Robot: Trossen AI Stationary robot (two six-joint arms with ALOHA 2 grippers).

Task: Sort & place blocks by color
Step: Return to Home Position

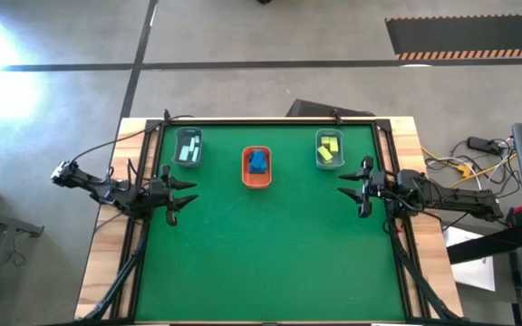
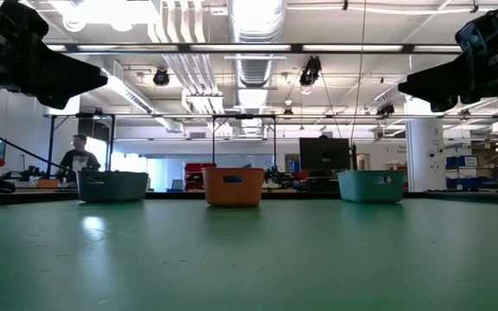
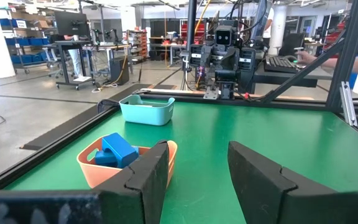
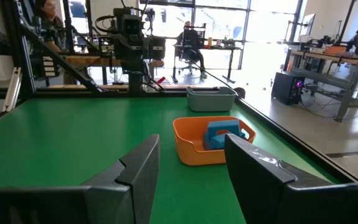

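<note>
The green table (image 1: pixel 261 263) carries everything, and the two dark arms reach in from its two sides. The left gripper (image 1: pixel 188 194) hangs above the left border of the mat, lifted off the surface, and its two fingers (image 3: pixel 146 177) are spread apart. The right gripper (image 1: pixel 346 192) hangs opposite to it above the right border, facing it across the table, and its fingers (image 4: pixel 132 177) are spread apart as well. Three trays stand in one row beyond both grippers, toward the far edge. The grey tray (image 1: pixel 177 149) is the nearest to the left gripper, a little beyond it. The orange tray (image 1: pixel 256 184) stands between the two grippers, well apart from each. The green tray (image 1: pixel 318 145) is the nearest to the right gripper, a little beyond it. The pale mint blocks (image 1: pixel 188 152) lie in the grey tray, the dark blue blocks (image 1: pixel 258 161) are piled in the orange tray, and the yellow blocks (image 1: pixel 330 150) lie in the green tray, none of them touching a finger.
</note>
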